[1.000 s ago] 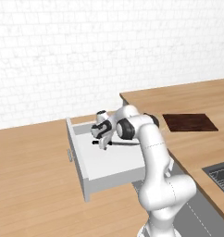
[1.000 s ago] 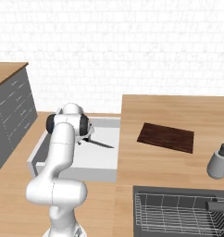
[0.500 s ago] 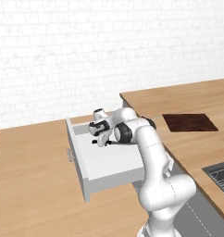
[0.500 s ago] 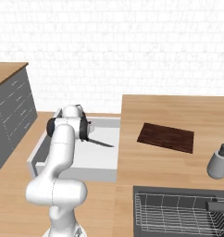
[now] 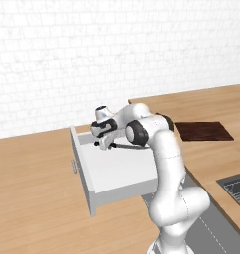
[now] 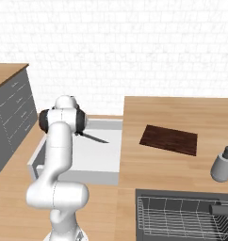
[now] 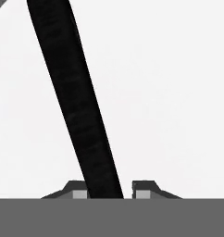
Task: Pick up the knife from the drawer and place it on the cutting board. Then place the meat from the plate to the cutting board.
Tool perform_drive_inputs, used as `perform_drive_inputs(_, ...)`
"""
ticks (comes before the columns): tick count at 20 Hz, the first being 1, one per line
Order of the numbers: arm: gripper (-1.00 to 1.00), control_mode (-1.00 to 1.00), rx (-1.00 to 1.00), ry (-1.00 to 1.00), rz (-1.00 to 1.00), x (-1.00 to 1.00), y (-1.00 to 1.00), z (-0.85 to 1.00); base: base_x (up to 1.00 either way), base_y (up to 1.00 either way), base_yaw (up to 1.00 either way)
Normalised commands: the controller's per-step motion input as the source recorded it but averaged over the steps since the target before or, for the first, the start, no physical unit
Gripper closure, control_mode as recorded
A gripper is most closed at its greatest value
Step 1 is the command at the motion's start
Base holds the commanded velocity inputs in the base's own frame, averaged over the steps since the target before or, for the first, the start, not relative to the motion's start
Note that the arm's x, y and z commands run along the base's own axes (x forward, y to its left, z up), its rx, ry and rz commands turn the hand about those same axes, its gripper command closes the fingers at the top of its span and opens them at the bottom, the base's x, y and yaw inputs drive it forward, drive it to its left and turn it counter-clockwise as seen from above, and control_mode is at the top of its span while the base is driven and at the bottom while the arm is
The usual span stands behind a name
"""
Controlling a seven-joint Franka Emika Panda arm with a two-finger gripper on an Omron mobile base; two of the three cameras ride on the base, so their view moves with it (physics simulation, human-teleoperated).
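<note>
The light-grey drawer [image 5: 119, 190] stands pulled open, and the knife [image 5: 128, 147] is held just above its floor near the back. My gripper [image 5: 103, 144] reaches down into the drawer at the knife's handle end. In the hand view the black handle [image 7: 72, 97] runs from the top left down between my fingertips [image 7: 77, 190], and the gripper [image 7: 109, 190] is shut on the knife. From the right side the thin blade [image 6: 95, 138] sticks out past my arm over the drawer [image 6: 78, 176]. The dark brown cutting board [image 5: 204, 131] [image 6: 168, 139] lies bare on the counter to the right. The meat and the plate are out of view.
A grey soap dispenser [image 6: 223, 164] stands on the counter right of the board. A sink with a wire rack [image 6: 182, 212] sits in front of it. Dark grey cabinets [image 6: 12, 113] rise at the far left. The white tiled wall closes the back.
The fingers have shut around the knife's handle; a second ago they stood wide. The hand has risen and moved a little toward the back left, and the knife has come up off the drawer floor with it.
</note>
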Motion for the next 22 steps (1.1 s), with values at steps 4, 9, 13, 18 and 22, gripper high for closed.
perform_drive_inputs(4, 1.00, -1.00, 0.03, -0.23, 0.01, -0.93, 0.41, 0.96, 0.00, 0.00, 0.00)
perform_drive_inputs(9, 1.00, -1.00, 0.00, -0.23, -0.11, -0.53, -0.34, 1.00, 0.00, 0.00, 0.00)
perform_drive_inputs(13, 1.00, -1.00, 0.00, -0.21, -0.17, -0.09, -0.47, 1.00, 0.00, 0.00, 0.00)
perform_drive_inputs(18, 1.00, -1.00, -0.03, -0.09, -0.17, 0.00, -0.82, 1.00, 0.00, 0.00, 0.00)
perform_drive_inputs(22, 1.00, -1.00, -0.04, 0.00, -0.13, -0.01, -0.87, 1.00, 0.00, 0.00, 0.00)
